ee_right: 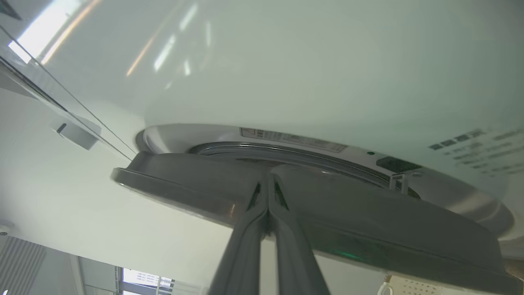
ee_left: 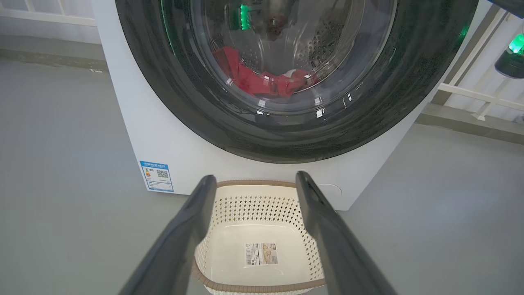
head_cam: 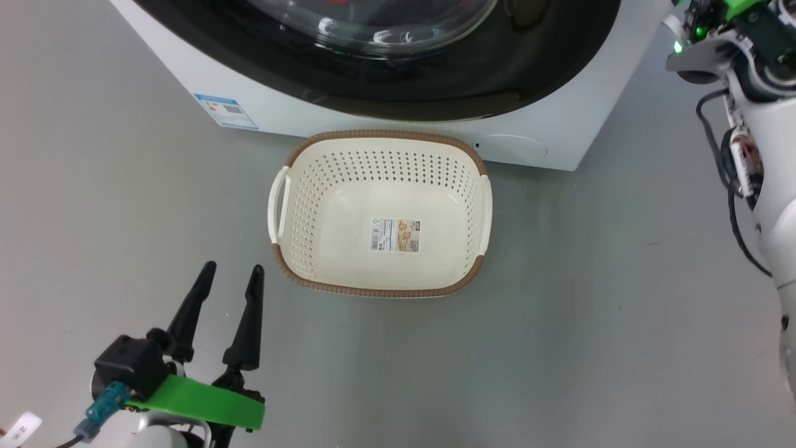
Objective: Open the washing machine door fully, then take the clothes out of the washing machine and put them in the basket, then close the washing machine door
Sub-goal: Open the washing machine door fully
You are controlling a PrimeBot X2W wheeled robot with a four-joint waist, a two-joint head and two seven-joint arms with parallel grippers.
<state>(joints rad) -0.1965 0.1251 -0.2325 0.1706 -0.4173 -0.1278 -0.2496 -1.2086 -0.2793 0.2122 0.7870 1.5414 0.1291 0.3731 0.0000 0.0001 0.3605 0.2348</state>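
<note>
Bright, even light, with a soft shadow beside the basket (head_cam: 379, 291). Glare spots on the washing machine door (head_cam: 398, 74) glass — wrist views bow at edges.

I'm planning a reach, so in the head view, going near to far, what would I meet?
The left tool → basket → washing machine; the washing machine door overlaps it, so unplaced.

At twelve o'clock from the basket (head_cam: 385, 168), the washing machine door (ee_left: 163, 102) has a glossy black rim and clear, reflective glass. The washing machine (ee_left: 135, 123) casing is smooth white, and its drum (ee_left: 323, 37) is perforated shiny metal holding red cloth clothes (ee_left: 262, 80). The basket is matt cream perforated plastic with a brown woven-look rim and a paper label (head_cam: 395, 234). The floor (head_cam: 591, 298) is smooth grey.
</note>
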